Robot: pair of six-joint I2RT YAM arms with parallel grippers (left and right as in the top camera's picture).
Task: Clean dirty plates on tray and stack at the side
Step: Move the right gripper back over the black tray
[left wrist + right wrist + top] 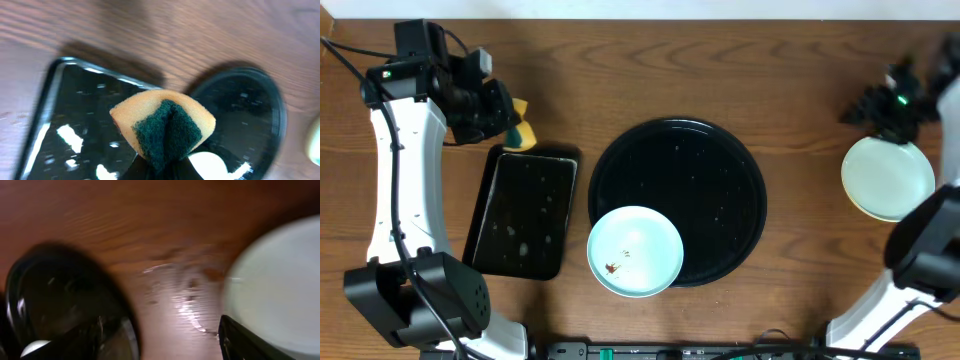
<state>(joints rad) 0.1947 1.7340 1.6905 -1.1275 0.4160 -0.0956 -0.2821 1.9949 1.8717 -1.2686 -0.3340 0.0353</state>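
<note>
Surface: we see a brown wood-grain table [790, 60] from above, with an arm at each side.
Round tray: the large round glossy black tray [700, 170] with a raised rim sits at the middle of the table, flecked with small pale droplets.
Plate on tray: a small round pale turquoise plate [635, 251] lies on the tray's near-left edge and overhangs the rim. We make out small brown smears on its lower left part.
Plates at the side: a second pale turquoise plate [887, 177] rests on the table well right of the tray. A yellowish edge [861, 209] shows at its lower left, which we take to be the pale yellow plate under it.
Rectangular tray: a smaller black rectangular tray [523, 212] lies just left of the round tray, spotted with wet marks.
Sponge: a yellow sponge with a dark green scouring face [162, 127] is folded, green side inward, above the far end of the rectangular tray.
Left gripper: the left gripper [508, 122] is clenched on the sponge and hangs off the round tray, over the rectangular tray's far edge.
Right gripper: the right gripper [890, 118] hovers at the far edge of the side plates. In the blurred wrist view we see its dark fingers [240, 340] spread wide, bare table between them, grasping nothing.
</note>
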